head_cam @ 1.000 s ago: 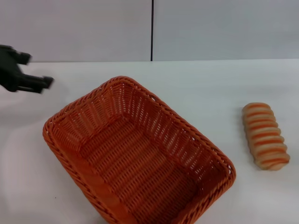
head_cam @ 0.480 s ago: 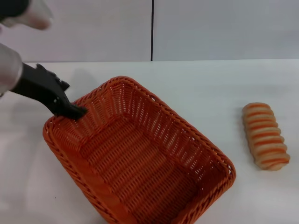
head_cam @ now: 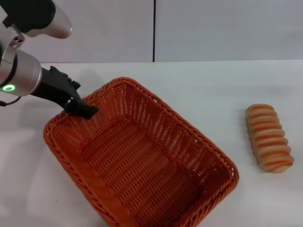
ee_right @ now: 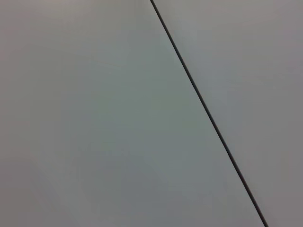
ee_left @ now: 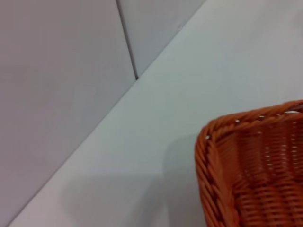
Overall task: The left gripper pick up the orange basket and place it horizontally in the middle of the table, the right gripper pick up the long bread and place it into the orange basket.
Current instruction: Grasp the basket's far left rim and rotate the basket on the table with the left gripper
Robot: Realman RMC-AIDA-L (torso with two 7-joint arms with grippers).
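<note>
Left gripper [head_cam: 85, 109] at upper left of frame, fingertips at far left rim of orange basket [head_cam: 142, 156]; gripper open. Arm slants down from upper-left corner, green ring lit. Basket sits diagonally on white table [head_cam: 199, 85]. Long bread [head_cam: 268, 137] at right, well apart. Grey wall behind.

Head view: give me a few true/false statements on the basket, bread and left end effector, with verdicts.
1. The left end effector is at the orange basket's far-left rim. True.
2. The long bread lies inside the basket. False: it lies on the table, apart from the basket, on the robot's right.
3. The basket sits at an angle to the table's edge. True.
4. The right end effector is above the bread. False: it is not in view.
5. The basket holds nothing. True.
</note>
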